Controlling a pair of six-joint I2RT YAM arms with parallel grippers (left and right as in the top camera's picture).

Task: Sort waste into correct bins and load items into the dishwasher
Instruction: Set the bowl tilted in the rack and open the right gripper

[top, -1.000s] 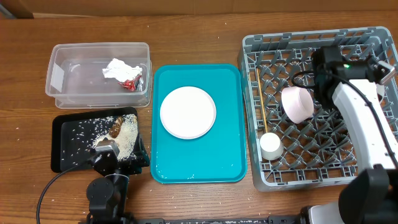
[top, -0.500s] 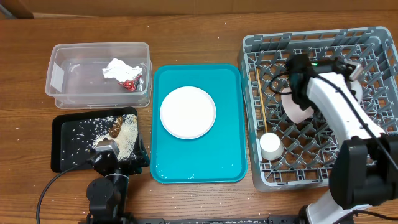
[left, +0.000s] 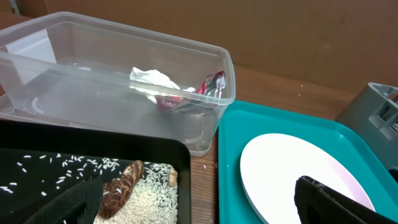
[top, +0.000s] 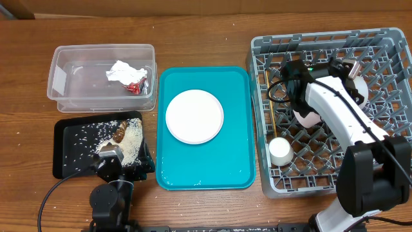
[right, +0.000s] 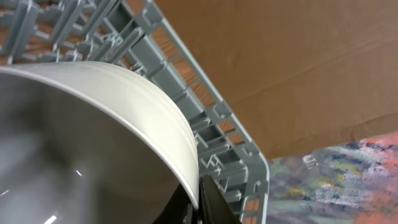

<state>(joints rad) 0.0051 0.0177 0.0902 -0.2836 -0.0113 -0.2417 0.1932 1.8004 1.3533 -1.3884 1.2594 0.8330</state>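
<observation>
My right gripper (top: 300,106) is above the grey dish rack (top: 386,38) and shut on the rim of the pinkish-white bowl (top: 310,120). The right wrist view shows the jaws (right: 199,200) pinching the bowl's rim (right: 112,106) above the rack. A white cup (top: 280,151) and the wooden chopsticks (top: 271,106) lie in the rack. The round plate (top: 194,116) lies on the teal tray (top: 238,161). My left gripper (top: 129,162) is open and empty, raised above the black tray.
The clear tub (top: 64,90) holds the white tissue (top: 121,71) and the red wrapper (top: 136,86). The black tray (top: 67,161) holds rice (top: 132,140) and a brown scrap (top: 120,131). Loose rice grains lie on the wooden table around it.
The right arm has swung left across the rack, and the bowl has moved left with it. The left arm has not moved.
</observation>
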